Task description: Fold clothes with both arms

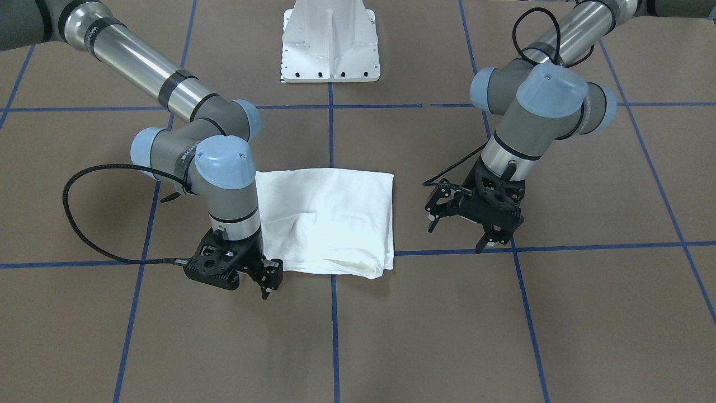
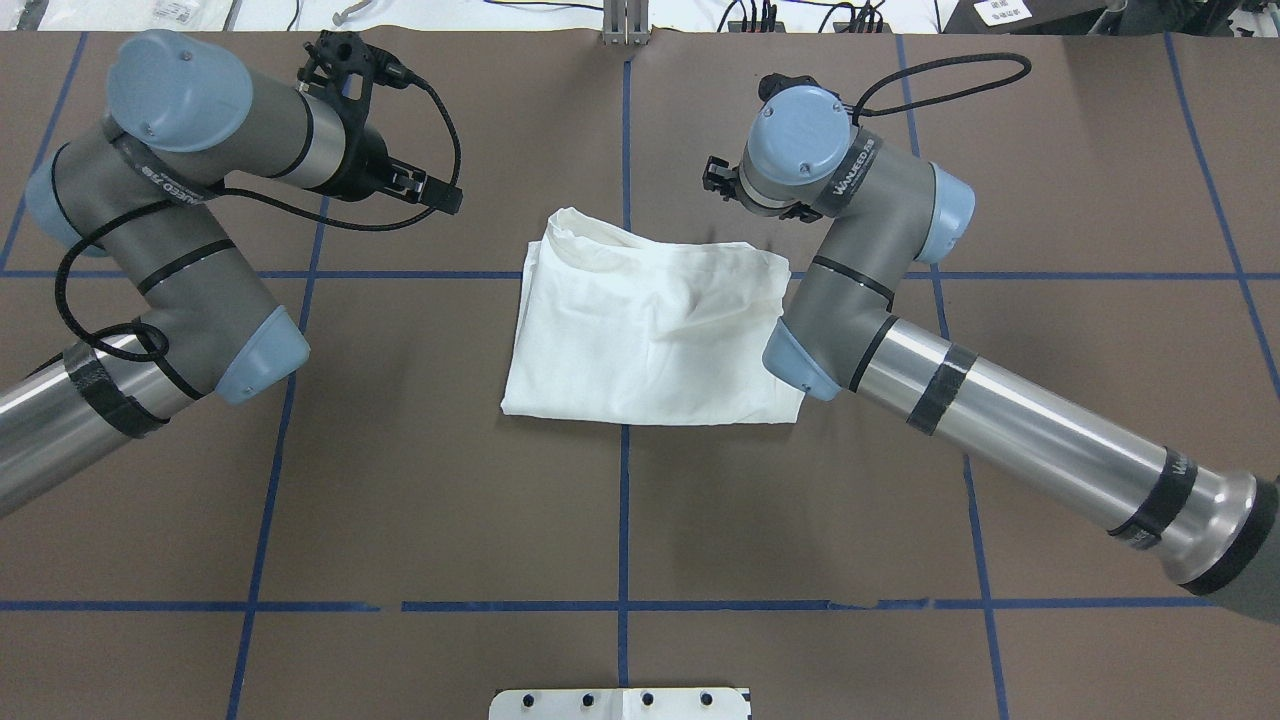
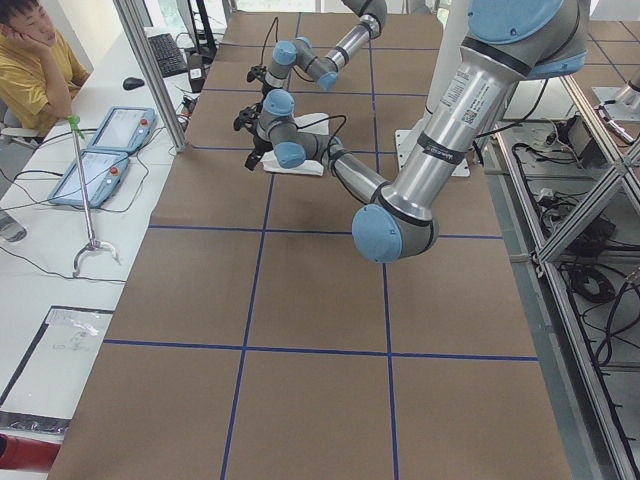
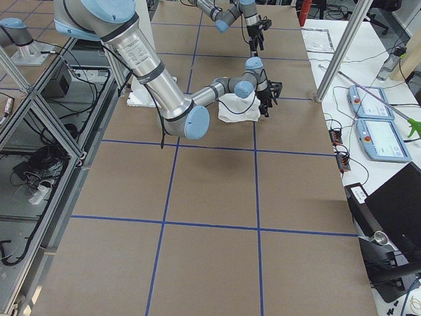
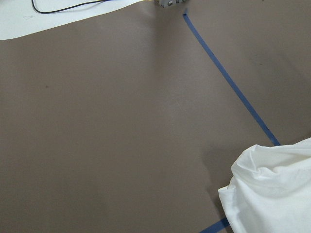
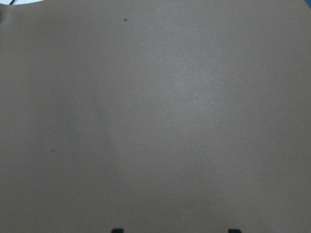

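Front-facing: the folded white shirt (image 1: pixel 327 218) lies flat at the middle of the table (image 1: pixel 503 336). The left pincer (image 1: pixel 456 235) hangs spread and empty, apart from it. The right pincer (image 1: pixel 267 284) sits just beside its corner.
Overhead: the shirt straddles a blue tape line (image 2: pixel 623 500).
Right wrist: the fingertips (image 6: pixel 116 230) are spread, nothing between.

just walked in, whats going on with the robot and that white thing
Two robot arms are folding a white shirt. It lies on the brown table as a compact folded rectangle. Neither arm holds it. The left gripper is open and clear of one side. The right gripper is open close beside a corner on the other side, gripping nothing.
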Controlling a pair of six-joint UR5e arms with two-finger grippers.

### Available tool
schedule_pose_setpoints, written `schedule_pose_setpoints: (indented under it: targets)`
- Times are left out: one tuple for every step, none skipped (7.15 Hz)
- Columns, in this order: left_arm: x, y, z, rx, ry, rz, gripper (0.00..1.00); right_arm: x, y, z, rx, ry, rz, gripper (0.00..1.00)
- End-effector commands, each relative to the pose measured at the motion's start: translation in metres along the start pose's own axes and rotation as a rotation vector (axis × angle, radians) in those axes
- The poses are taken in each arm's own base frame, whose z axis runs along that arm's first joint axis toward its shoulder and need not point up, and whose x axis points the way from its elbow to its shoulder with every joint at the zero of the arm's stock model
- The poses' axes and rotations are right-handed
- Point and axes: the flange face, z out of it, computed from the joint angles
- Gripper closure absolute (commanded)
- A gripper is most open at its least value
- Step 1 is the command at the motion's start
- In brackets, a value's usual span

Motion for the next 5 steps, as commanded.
schedule_pose_setpoints:
  targets:
    - [-0.002,0.005,-0.008,-0.007,-0.005,0.006,0.0,0.068,-0.063,-0.038,-0.14,-0.034,-0.125,0.0]
    - [-0.01,0.023,-0.024,-0.04,-0.025,0.011,0.0,0.116,-0.091,-0.061,-0.194,-0.054,-0.159,0.0]
    - [-0.012,0.028,-0.054,-0.078,-0.056,0.095,0.0,0.176,-0.124,-0.082,-0.23,-0.048,-0.215,0.0]
    - [-0.03,0.037,-0.101,-0.111,-0.114,0.142,0.0,0.242,-0.146,-0.103,-0.262,-0.03,-0.308,0.0]
    - [-0.059,0.044,-0.149,-0.138,-0.177,0.19,0.0,0.307,-0.153,-0.116,-0.287,0.002,-0.392,0.0]
